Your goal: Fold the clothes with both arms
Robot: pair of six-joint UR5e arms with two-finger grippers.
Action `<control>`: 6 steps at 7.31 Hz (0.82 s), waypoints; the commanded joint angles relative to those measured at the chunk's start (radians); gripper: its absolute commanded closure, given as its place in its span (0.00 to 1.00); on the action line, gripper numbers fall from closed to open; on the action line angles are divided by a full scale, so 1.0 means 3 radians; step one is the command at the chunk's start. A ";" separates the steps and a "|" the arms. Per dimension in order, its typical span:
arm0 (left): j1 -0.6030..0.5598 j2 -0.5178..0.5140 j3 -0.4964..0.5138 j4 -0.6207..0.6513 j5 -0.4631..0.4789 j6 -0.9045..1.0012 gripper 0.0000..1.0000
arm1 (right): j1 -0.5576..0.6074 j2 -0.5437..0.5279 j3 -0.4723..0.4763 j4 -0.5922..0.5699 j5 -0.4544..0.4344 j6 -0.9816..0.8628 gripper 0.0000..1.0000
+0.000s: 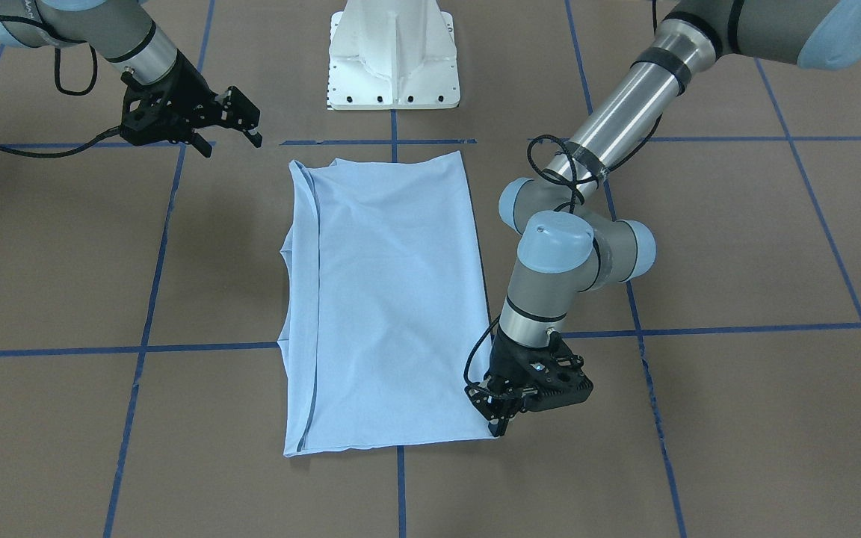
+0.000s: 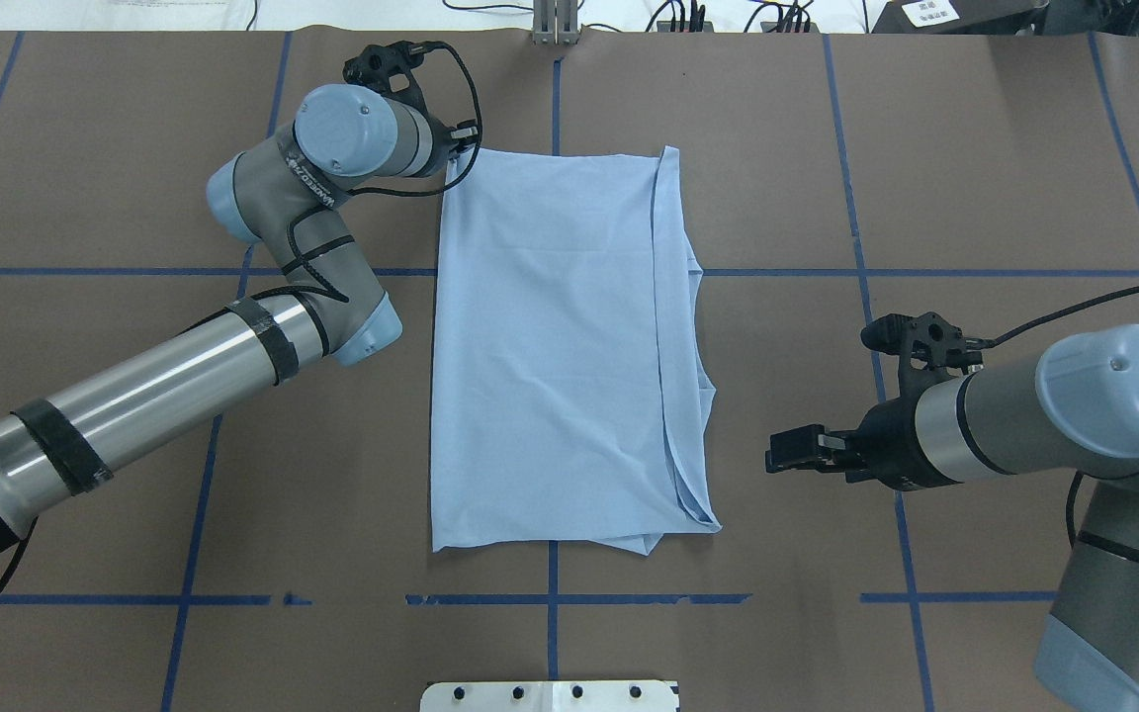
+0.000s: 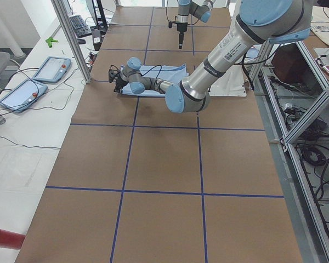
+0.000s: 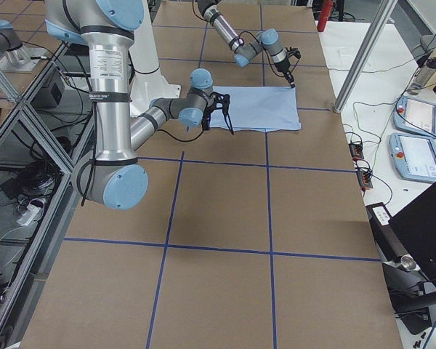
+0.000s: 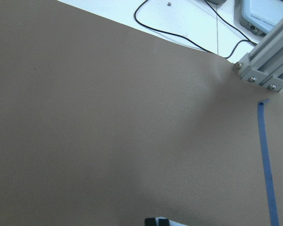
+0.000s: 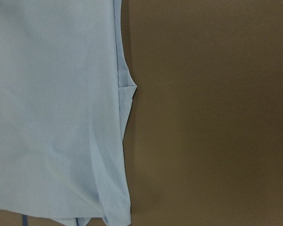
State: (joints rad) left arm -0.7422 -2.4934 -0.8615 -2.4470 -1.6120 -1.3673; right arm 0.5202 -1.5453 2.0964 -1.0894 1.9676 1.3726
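We see a light blue shirt (image 2: 550,346) lying flat in the middle of the brown counter (image 2: 85,148), which is marked off in squares with blue tape. The shirt is folded into a long rectangle that runs away from the white pedestal (image 1: 393,60). On the robot's right side, extra layers of cloth show along the long edge, with a small bulge sticking out past it.

The left arm (image 2: 134,396) reaches to the far corner of the shirt on its own side. Its end effector (image 1: 501,422) slants down at the tip of that corner, right at counter level. In the left wrist view, the two black fingertips (image 5: 156,221) sit pressed together, so we read the end effector as closed. We cannot tell whether any cloth is caught between them.

The right arm (image 2: 1024,405) holds off to the shirt's other side, apart from the cloth. Its end effector (image 1: 232,143) hangs above bare counter with the fingers spread, holding nothing. The right wrist view looks down on the shirt's layered edge and on bare counter beside it.
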 commanded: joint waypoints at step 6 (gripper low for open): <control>-0.0144 0.0920 -0.1725 0.1073 -0.0430 0.0339 0.00 | -0.0455 0.0930 -0.0273 -0.1271 -0.0775 -0.0601 0.00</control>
State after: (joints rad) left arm -0.7844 -2.3234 -1.1815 -2.2244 -1.7336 -1.2805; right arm 0.4263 -1.3612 2.0348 -1.3673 1.7808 1.2428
